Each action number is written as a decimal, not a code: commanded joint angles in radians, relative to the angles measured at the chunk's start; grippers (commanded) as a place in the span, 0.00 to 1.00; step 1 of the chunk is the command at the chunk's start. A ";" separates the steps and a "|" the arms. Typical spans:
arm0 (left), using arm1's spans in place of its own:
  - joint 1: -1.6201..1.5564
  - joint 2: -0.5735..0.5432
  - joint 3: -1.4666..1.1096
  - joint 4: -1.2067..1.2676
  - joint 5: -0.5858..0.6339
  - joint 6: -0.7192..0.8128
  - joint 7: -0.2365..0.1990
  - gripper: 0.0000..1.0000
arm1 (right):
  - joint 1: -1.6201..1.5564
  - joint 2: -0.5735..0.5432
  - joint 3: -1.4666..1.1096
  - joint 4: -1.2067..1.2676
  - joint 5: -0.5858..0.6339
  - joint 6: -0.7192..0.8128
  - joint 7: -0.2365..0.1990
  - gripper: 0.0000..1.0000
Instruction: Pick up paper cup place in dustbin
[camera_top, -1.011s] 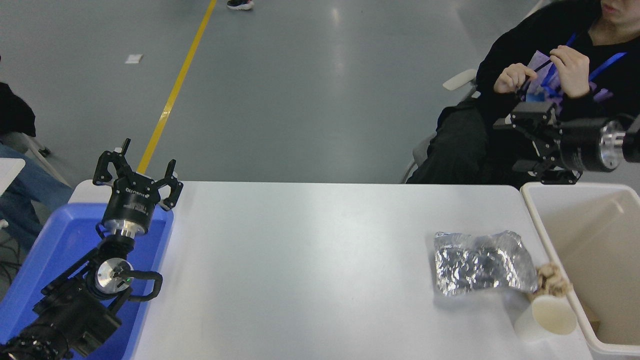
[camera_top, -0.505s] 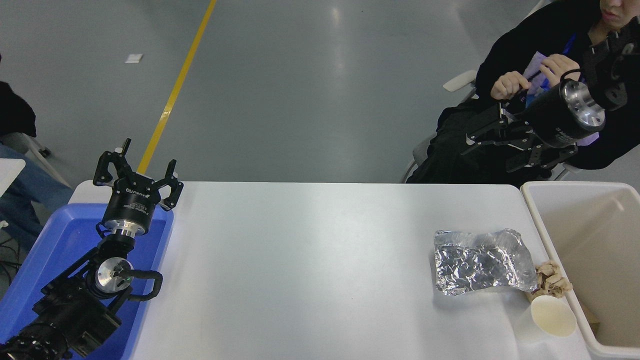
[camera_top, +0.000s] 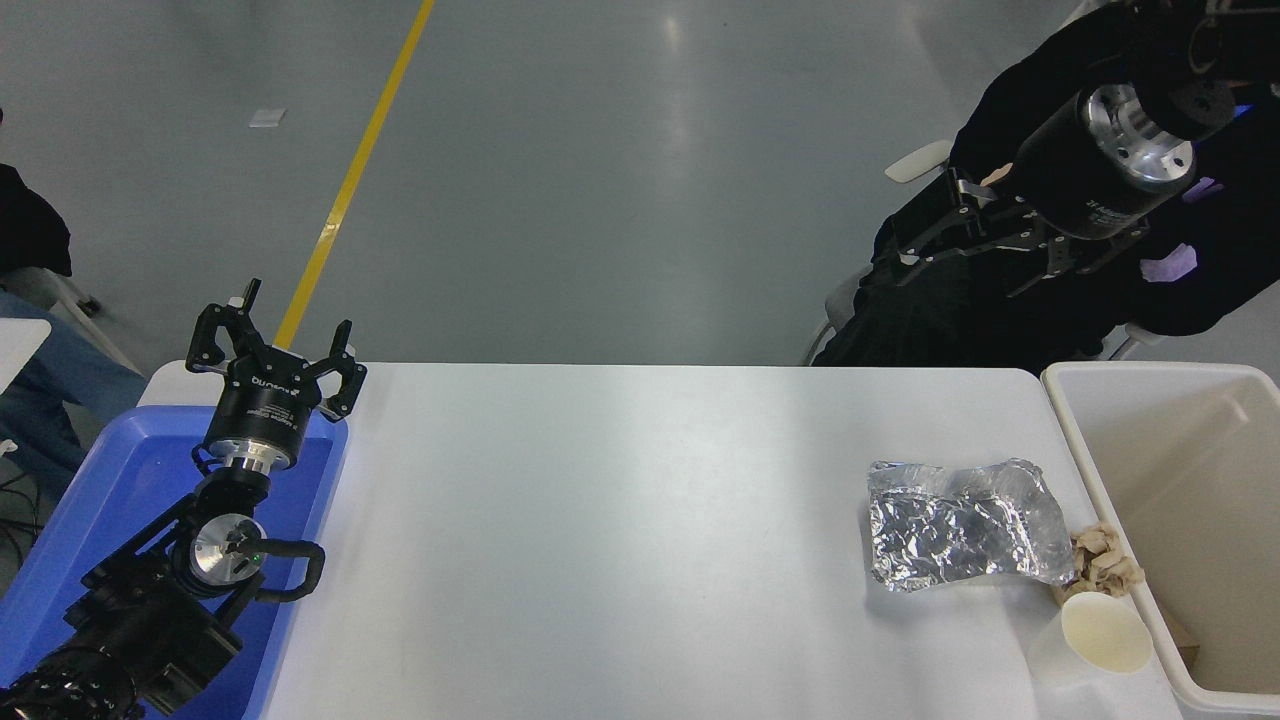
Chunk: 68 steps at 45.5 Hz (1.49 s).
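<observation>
The small white paper cup (camera_top: 1095, 640) lies tipped near the table's front right corner, its cream inside facing up toward me. It rests just left of the large cream-white dustbin (camera_top: 1082, 440), which stands at the table's right end. My right gripper (camera_top: 940, 250) hangs high in the air beyond the table's far right corner, well above and behind the cup. Its fingers are spread open and hold nothing. My left gripper (camera_top: 275, 335) is parked at the lower left over the blue tray, open and empty.
A crinkled silver foil bag (camera_top: 960, 525) lies just behind the cup, with a crumpled brown paper wad (camera_top: 1105, 562) between it and the dustbin. A blue tray (camera_top: 90, 500) sits at the left end. A person in black sits behind the right gripper.
My right arm has swung up and turned, lifting the gripper from just above the dustbin's far rim to higher in the air. The cup stayed where it was. The left arm stayed still.
</observation>
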 joint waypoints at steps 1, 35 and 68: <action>0.000 0.001 0.000 0.000 0.001 -0.002 0.001 0.98 | 0.039 0.006 -0.056 0.012 0.025 0.001 -0.097 1.00; 0.000 0.001 0.002 0.000 0.001 0.000 0.001 0.98 | -0.047 -0.089 -0.278 0.170 0.033 0.001 -0.103 1.00; 0.000 0.001 0.000 0.000 -0.001 0.000 0.000 0.98 | -0.362 -0.324 -0.280 0.119 0.317 0.001 -0.109 0.99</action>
